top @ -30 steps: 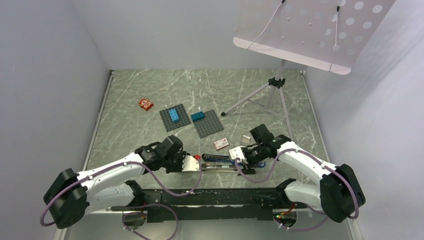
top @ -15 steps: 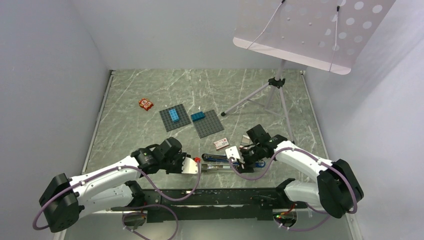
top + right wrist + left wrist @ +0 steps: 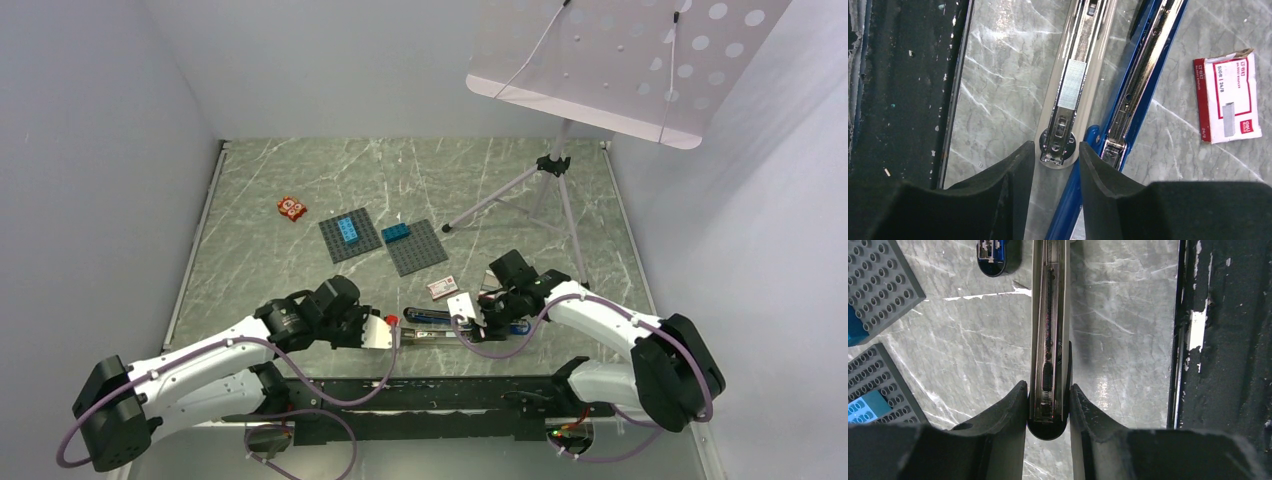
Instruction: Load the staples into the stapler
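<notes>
Opened stapler (image 3: 438, 324) held between both end effectors at the near middle of the surface (image 3: 300, 270).

The stapler lies left to right, with its rail (image 3: 1050, 315) on the near side and a separate blue stapler (image 3: 1140, 75) just beyond it. The left end effector (image 3: 392, 330) is nearly closed, and its fingers (image 3: 1013, 410) press both sides of the rail's left end, where a spring runs along the channel. The right end effector (image 3: 1057, 160) is narrowly parted around the rail's right end, with its fingers (image 3: 1018, 175) close on either side. I cannot tell whether they touch it. A short block of staples (image 3: 1071, 84) sits in the rail, near that end. The white and red box (image 3: 1228, 97) lies flat on the surface just beyond the blue stapler, apart from it and from both end effectors.
</notes>
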Controlling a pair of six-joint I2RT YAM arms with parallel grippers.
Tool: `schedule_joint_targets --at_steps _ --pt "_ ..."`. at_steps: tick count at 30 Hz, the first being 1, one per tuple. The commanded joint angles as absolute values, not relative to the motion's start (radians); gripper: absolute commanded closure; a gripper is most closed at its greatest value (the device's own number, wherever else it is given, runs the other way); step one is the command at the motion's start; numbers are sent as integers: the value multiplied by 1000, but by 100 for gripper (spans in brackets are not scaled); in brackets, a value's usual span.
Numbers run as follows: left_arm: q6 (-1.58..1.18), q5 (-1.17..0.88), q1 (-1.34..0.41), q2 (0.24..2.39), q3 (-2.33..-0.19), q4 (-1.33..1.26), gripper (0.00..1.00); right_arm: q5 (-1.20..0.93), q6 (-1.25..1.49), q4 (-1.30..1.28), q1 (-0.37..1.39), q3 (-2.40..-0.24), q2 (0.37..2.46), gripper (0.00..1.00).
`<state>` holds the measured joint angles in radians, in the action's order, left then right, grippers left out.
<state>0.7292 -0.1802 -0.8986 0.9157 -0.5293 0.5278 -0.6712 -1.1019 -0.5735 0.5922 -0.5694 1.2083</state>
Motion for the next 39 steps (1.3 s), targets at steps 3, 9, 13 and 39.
schedule_joint_targets --at_steps 3,9,13,39 --pt "668 -226 -901 859 -545 470 100 -653 -1071 -537 612 -573 1221 63" --pt "597 -237 -901 861 -555 458 100 -636 -1046 -531 626 -578 1238 72" --pt "531 -228 -901 876 -588 454 100 -634 -1028 -528 627 -580 1235 79" --pt "183 -294 -915 800 -527 25 100 -697 -975 -534 638 -605 1252 93"
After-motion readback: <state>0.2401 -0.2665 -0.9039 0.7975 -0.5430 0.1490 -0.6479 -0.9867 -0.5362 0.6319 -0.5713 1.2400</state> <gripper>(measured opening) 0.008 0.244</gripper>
